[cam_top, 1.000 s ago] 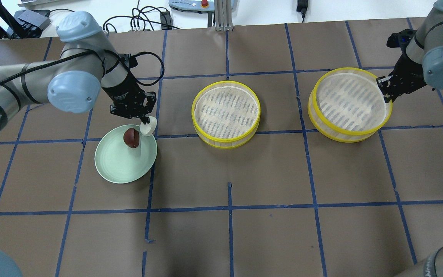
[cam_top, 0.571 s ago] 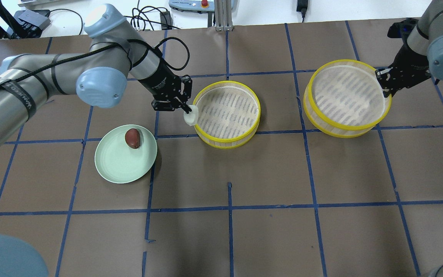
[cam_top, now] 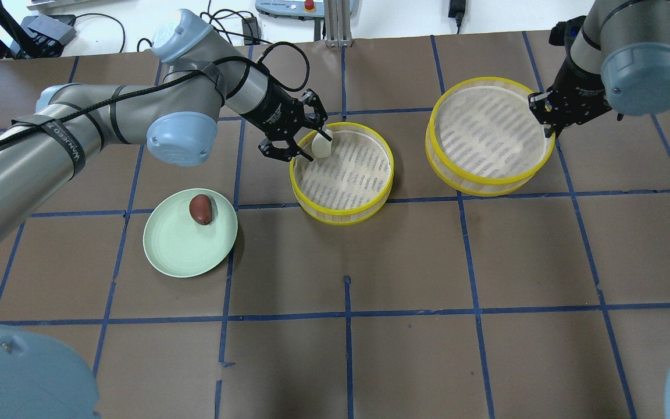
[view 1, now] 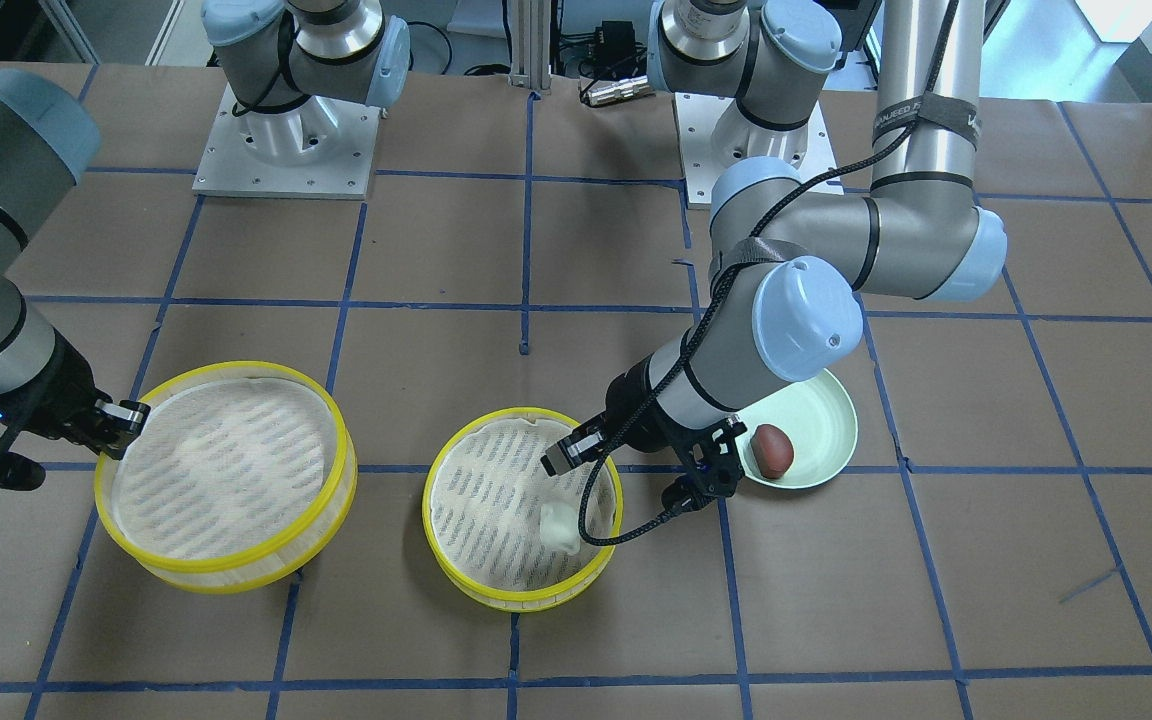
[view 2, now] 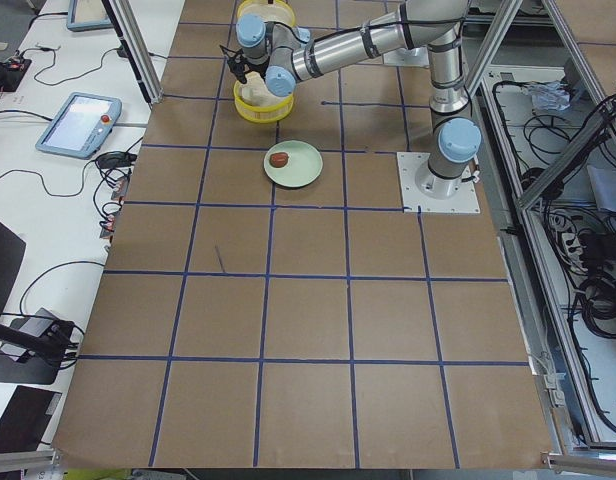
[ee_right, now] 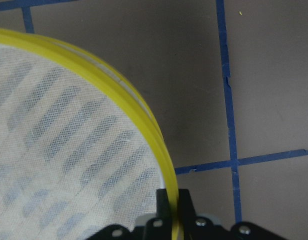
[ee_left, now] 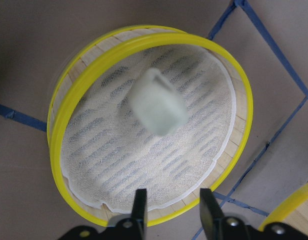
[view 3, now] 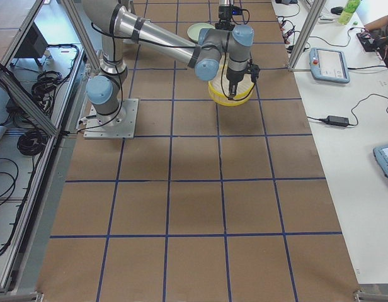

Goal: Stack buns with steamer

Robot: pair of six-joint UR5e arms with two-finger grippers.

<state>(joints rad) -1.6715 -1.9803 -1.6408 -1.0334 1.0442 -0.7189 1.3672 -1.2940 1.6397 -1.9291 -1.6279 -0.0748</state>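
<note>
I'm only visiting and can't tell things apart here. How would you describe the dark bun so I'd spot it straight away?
On the brown table, find the only plate, pale green, left of the middle steamer in the overhead view. The dark bun lies on it near the far rim. It is reddish-brown and oval; the other bun is white and over at that steamer.

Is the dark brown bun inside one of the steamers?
No, the dark brown bun lies on the green plate.
</note>
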